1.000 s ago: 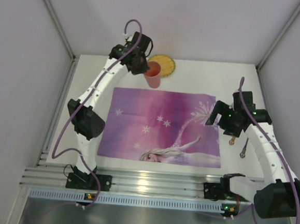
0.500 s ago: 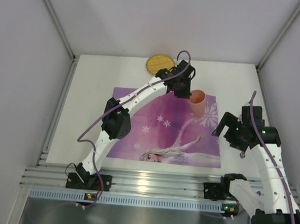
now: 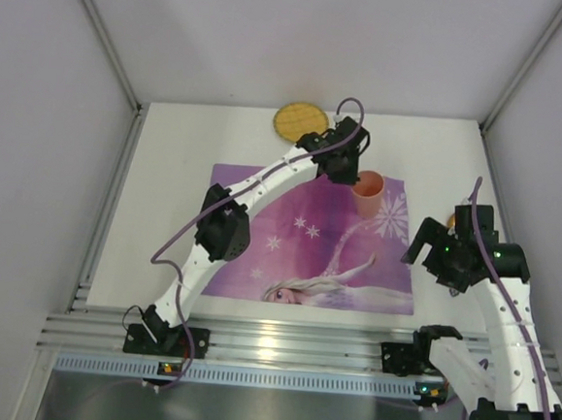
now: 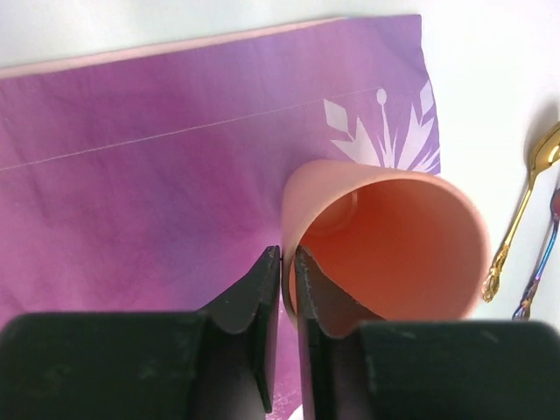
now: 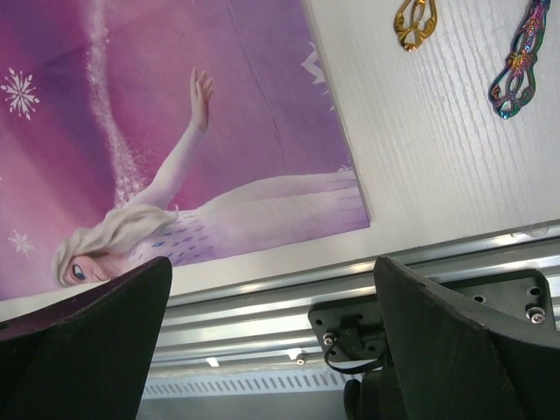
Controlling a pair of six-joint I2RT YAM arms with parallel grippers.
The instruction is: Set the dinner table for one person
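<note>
A salmon-pink cup (image 3: pixel 368 190) is upright over the far right corner of the purple printed placemat (image 3: pixel 279 229), which lies on the white dinner table (image 3: pixel 166 191). My left gripper (image 3: pixel 347 171) is shut on the cup's rim. In the left wrist view one finger is inside the cup (image 4: pixel 394 236) and one outside, with the gripper (image 4: pixel 287 262) pinching the wall. I cannot tell whether the cup touches the mat. My right gripper (image 3: pixel 442 262) hangs open and empty above the table's right side; in its own view the gripper (image 5: pixel 273 262) faces the near edge.
A yellow plate (image 3: pixel 301 121) lies at the table's far edge. A gold spoon (image 4: pixel 525 206) and an iridescent utensil (image 4: pixel 547 254) lie right of the mat; their handle ends show in the right wrist view, gold (image 5: pixel 416 22) and iridescent (image 5: pixel 516 61). A metal rail (image 5: pixel 350 289) runs along the near edge.
My left gripper carried the cup from beside the yellow plate rightward to the mat's far right corner. My right arm drew back toward the near edge, covering the cutlery from above.
</note>
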